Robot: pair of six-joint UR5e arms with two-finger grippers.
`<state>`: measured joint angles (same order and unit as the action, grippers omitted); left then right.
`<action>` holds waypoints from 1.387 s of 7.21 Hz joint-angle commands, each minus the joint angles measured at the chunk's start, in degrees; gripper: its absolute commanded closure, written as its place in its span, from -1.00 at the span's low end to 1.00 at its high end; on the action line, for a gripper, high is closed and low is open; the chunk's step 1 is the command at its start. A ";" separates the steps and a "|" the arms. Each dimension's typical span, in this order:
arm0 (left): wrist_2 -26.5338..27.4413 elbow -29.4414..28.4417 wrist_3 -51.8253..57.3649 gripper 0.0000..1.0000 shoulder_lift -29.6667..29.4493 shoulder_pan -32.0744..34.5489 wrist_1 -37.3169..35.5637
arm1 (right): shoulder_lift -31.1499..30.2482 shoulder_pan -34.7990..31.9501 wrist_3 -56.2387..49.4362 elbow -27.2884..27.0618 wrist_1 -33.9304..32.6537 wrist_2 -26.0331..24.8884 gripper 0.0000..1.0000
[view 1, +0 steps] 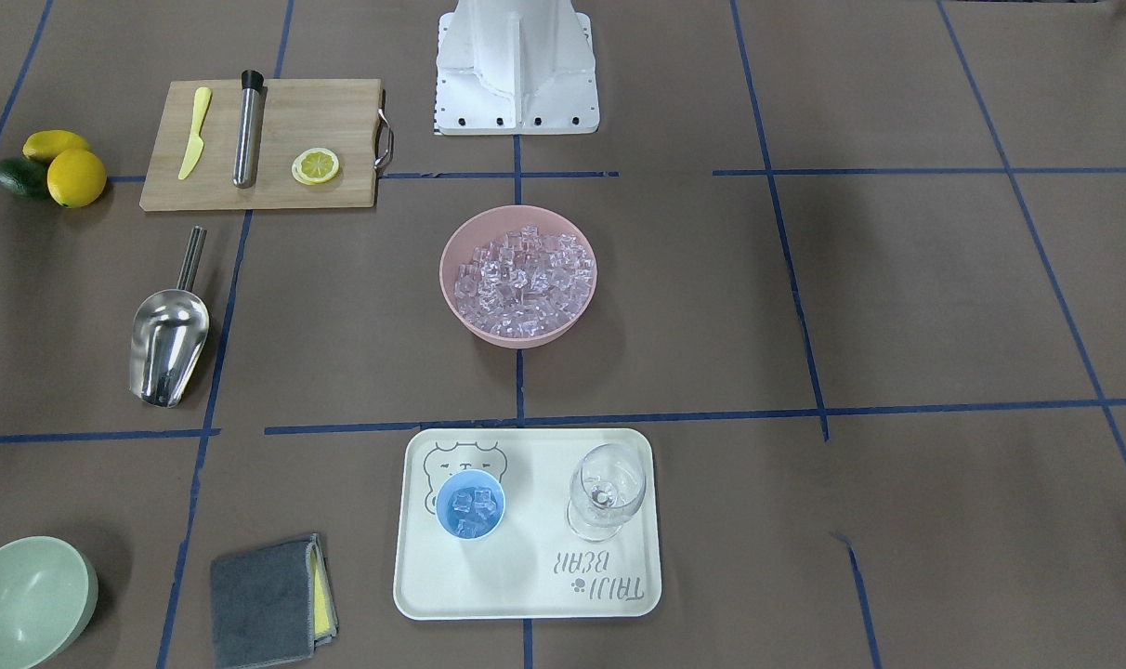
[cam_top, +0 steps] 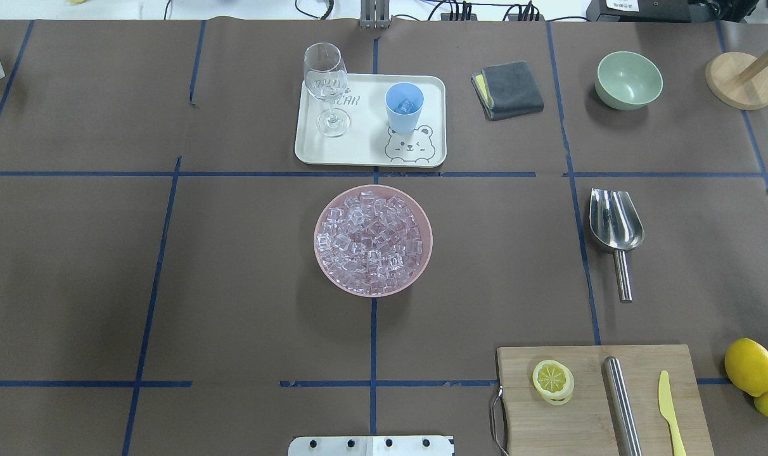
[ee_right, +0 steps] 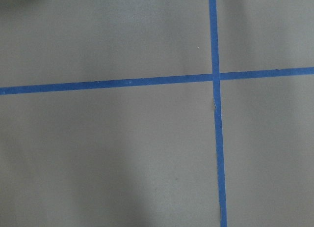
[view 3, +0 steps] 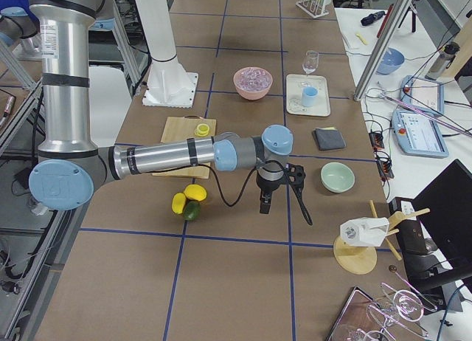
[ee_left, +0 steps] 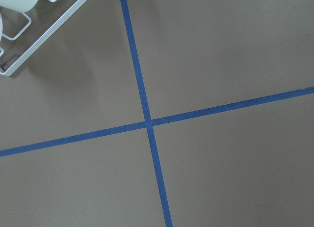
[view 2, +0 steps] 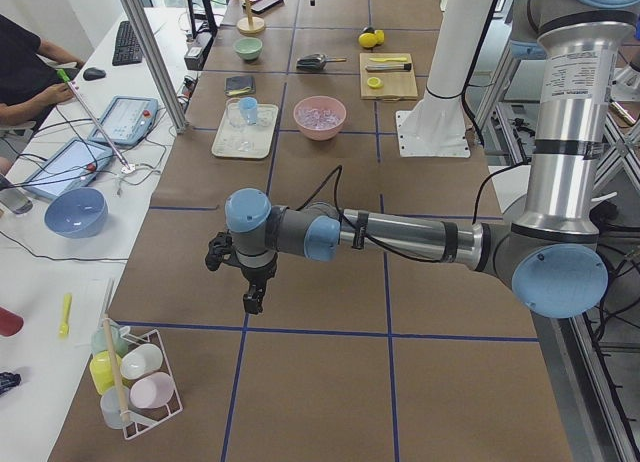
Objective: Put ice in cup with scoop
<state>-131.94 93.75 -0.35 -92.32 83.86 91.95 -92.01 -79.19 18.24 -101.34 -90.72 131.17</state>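
Note:
The ice (view 1: 523,279) fills a pink bowl (view 1: 453,279) at the table's middle, also in the overhead view (cam_top: 371,240). The light-blue cup (view 1: 470,505) (cam_top: 403,106) stands upright on a cream tray (view 1: 526,595) and holds a few ice cubes. The steel scoop (view 1: 168,334) (cam_top: 614,225) lies flat on the table, empty, on the robot's right side. My left gripper (view 2: 255,300) hangs over the table's far left end. My right gripper (view 3: 265,204) hangs over the far right end. Both are far from these things and show only in the side views, and they are open.
A clear wine glass (view 1: 605,491) stands on the tray beside the cup. A cutting board (view 1: 266,139) holds a lemon slice, a steel cylinder and a yellow knife. Lemons (view 1: 71,172), a green bowl (view 1: 24,604) and a grey cloth (view 1: 266,599) lie on the robot's right.

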 commanded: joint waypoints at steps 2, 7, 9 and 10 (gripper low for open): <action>-2.96 0.64 -0.09 -1.00 -0.32 -0.27 -1.78 | 0.16 -0.26 -0.14 -0.62 0.36 0.23 -1.00; -2.97 -0.33 0.00 -1.00 -0.14 -0.01 -1.95 | 0.69 0.53 0.13 -0.09 0.28 -0.12 -1.00; -3.14 -0.15 0.09 -1.00 0.38 0.43 -2.22 | 0.96 0.53 0.30 -0.26 0.36 -0.04 -1.00; -3.49 -0.24 0.09 -1.00 -0.14 0.86 -1.78 | 0.96 0.53 0.30 -0.35 0.36 0.14 -1.00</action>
<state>-135.11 93.56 -0.30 -92.20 84.29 89.87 -91.14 -78.69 18.46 -101.58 -90.38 131.23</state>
